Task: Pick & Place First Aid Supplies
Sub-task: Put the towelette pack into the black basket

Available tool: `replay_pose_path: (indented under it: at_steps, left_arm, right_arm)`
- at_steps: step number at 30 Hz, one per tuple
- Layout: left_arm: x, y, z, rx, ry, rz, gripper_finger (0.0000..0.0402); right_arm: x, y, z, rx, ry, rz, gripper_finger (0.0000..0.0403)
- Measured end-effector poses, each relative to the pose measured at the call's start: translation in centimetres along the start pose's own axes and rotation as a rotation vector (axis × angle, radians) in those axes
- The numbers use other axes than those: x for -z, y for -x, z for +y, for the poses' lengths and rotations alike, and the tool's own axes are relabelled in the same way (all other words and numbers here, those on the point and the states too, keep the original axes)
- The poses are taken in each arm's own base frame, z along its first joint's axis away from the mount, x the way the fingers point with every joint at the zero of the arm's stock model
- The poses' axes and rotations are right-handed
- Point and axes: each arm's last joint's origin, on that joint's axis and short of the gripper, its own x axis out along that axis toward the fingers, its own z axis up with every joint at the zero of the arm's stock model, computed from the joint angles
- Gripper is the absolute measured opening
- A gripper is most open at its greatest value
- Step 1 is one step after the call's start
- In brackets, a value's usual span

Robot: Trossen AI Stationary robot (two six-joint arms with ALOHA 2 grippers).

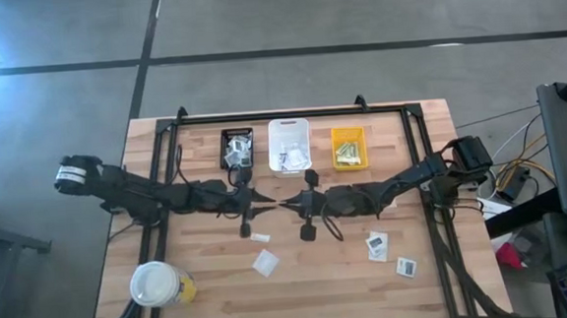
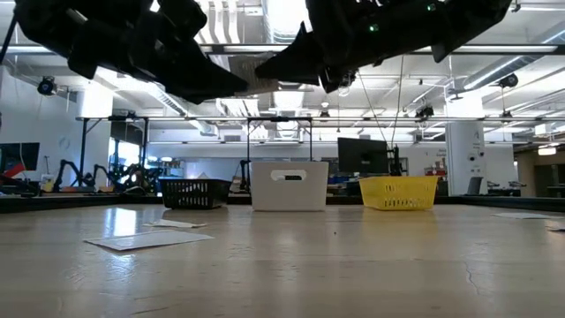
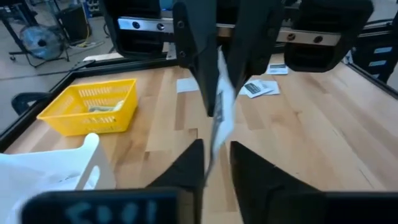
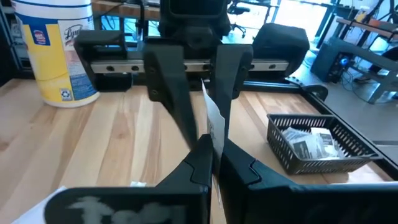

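Robotics lab, wooden counter (image 1: 301, 276) on a concrete floor (image 1: 285, 21), monitors (image 2: 362, 157) and equipment stands (image 2: 88, 150) behind, strip lights (image 2: 291, 95) overhead

Colours on the pale wooden table (image 1: 223, 291)

Black bin (image 1: 237, 148), white bin (image 1: 288, 131), yellow bin (image 1: 349, 147); white packets with dark patches (image 1: 377, 244); yellow and white tub, white lid.
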Motion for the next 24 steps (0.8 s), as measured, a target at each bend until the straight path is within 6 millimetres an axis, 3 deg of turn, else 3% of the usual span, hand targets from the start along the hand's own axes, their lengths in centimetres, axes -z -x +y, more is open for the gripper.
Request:
replay_pose_path:
  at_steps: [5,18,24]
  left_arm:
    - [0.03,-0.03,0.37,-0.013,0.002,0.001,0.0008]
    - [0.06,-0.03,0.48,-0.016,0.022,0.004,0.0001]
    - [0.30,-0.03,0.58,-0.025,0.026,0.026,0.0000]
  right_arm:
    - [-0.17,-0.06,0.03,0.000,0.004,-0.002,0.0008]
    - [0.01,-0.07,-0.03,-0.004,0.005,0.013,0.0013]
    - [0.45,-0.06,-0.10,0.004,-0.031,0.052,0.0059]
